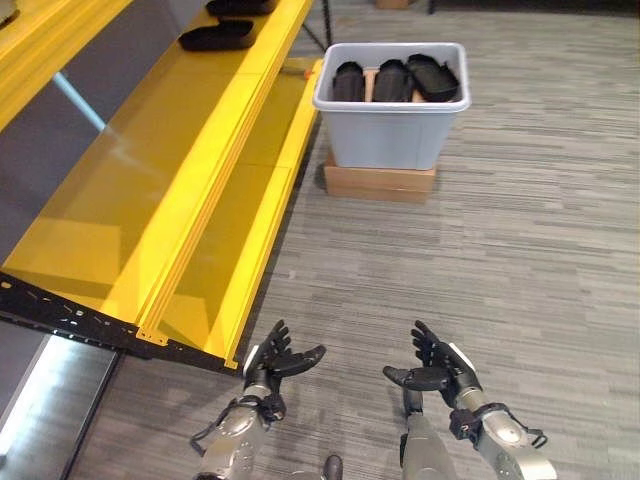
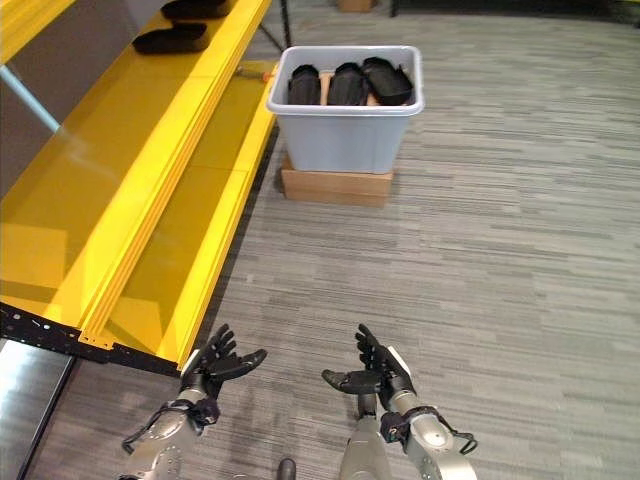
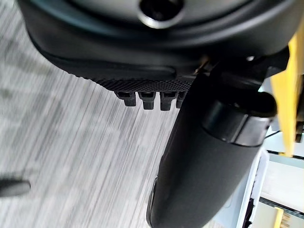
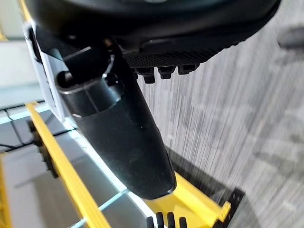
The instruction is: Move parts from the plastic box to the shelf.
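Grey plastic box point(image 1: 388, 125), raised on a cardboard carton point(image 1: 379, 181), is being seen from the left eye view with black parts point(image 1: 394, 80) standing inside, while two more black pieces point(image 1: 216, 37) are lying on the yellow shelf point(image 1: 150, 210) alongside. Low over the carpeted floor point(image 2: 480, 260), in the right eye view, the left hand point(image 2: 213, 362) and right hand point(image 2: 372, 374) are being held spread and empty. Straight fingers and thumb are being shown by each wrist view, grasping nothing.

Left hand point(image 1: 272, 360) and right hand point(image 1: 440, 368) spread, empty.
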